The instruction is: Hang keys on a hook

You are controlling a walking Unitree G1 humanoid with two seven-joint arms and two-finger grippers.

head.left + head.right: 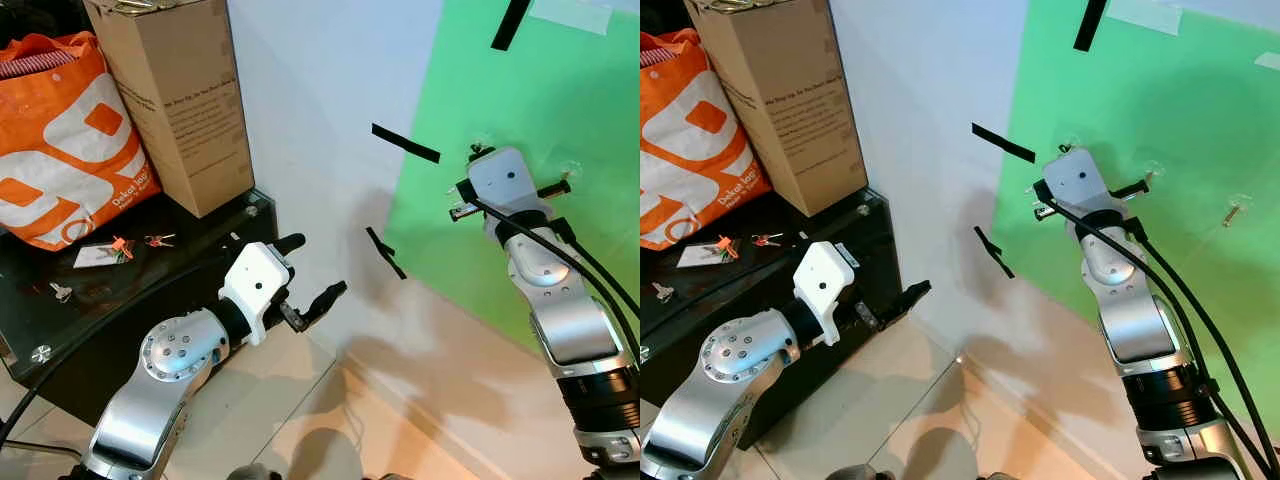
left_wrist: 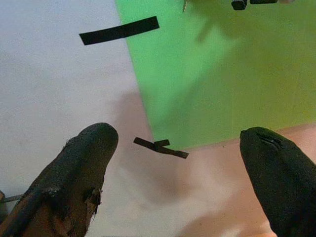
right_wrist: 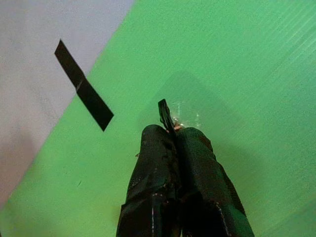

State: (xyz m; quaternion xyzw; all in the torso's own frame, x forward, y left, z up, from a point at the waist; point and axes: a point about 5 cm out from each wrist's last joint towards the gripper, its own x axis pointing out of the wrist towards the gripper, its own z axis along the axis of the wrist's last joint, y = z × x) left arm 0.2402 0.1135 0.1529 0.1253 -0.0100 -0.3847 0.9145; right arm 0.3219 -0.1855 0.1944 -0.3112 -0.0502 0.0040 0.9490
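Note:
My right gripper (image 3: 170, 131) is raised against the green board (image 1: 520, 90) on the wall. Its fingers are shut on a thin dark key (image 3: 164, 114) that sticks out past the tips. The key's tip is right beside a clear hook (image 3: 186, 116) on the board. Another clear hook (image 1: 1234, 211) sits further right. More keys with orange tags (image 1: 120, 248) lie on the black table (image 1: 60, 330), along with a single key (image 1: 60, 291). My left gripper (image 1: 320, 264) hangs open and holds nothing, just off the table's right end.
An orange shopping bag (image 1: 60, 150) and a tall cardboard box (image 1: 180, 100) stand on the table at the left. Black tape strips (image 1: 405, 143) are stuck on the white wall and the board's edge. Pale floor tiles (image 1: 300, 420) lie below.

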